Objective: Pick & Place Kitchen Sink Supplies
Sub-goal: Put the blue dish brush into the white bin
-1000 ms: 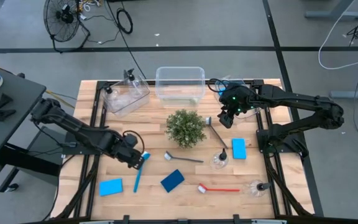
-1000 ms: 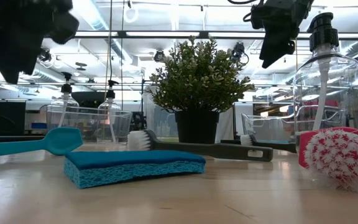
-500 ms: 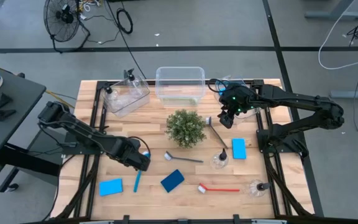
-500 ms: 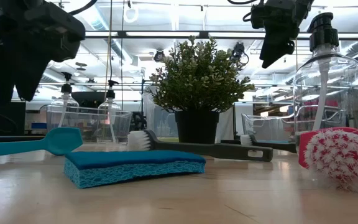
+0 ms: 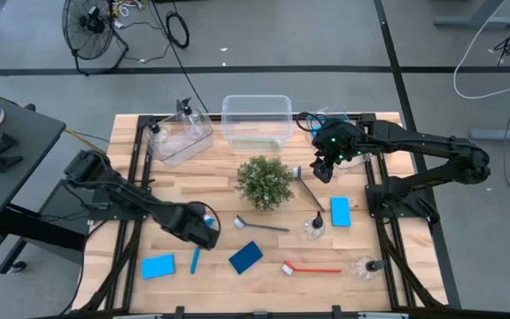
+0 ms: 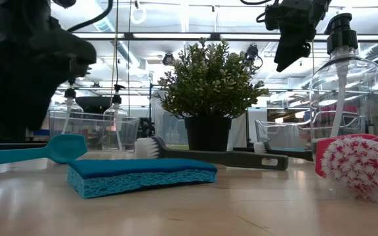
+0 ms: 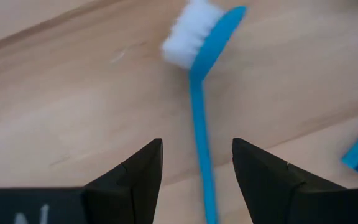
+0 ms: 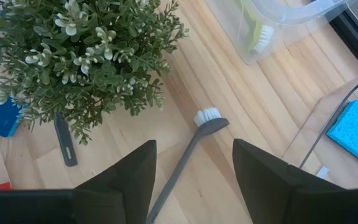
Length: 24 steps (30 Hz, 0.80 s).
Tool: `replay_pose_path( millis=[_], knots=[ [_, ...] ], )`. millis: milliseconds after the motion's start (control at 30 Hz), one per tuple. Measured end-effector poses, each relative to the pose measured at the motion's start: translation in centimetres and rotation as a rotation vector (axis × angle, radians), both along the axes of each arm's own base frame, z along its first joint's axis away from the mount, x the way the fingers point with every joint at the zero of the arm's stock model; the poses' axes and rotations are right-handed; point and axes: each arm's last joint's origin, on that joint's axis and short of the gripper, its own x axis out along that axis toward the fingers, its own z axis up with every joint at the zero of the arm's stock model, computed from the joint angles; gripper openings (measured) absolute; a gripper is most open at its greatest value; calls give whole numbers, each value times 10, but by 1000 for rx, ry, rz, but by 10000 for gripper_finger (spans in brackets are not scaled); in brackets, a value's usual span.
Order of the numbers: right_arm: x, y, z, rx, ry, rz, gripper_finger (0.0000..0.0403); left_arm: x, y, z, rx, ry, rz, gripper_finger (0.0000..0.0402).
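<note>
A: Hanging over the blue brush (image 7: pixel 199 118) on the table's left front, the left gripper (image 7: pixel 196 163) is seen open, empty; the handle is lined up between its fingers.

B: Agreed. The right gripper (image 8: pixel 192 168), open and empty, is parked far off by the plant (image 5: pixel 265 182).

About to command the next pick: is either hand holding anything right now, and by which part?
Nothing is held. The left hand is open over the blue brush handle, not touching it; the right hand is open above the grey brush.
</note>
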Motion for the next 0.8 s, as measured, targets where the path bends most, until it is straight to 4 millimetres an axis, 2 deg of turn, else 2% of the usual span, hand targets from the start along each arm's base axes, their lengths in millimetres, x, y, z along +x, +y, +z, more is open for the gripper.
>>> replay_pose_path(
  millis=[600,800],
  knots=[
    [0,0,0,-13,-4,18,213,11,-2,-25,48,24,38,197],
    [1,0,0,-26,0,39,213,12,-2,-29,53,40,38,169]
  ],
)
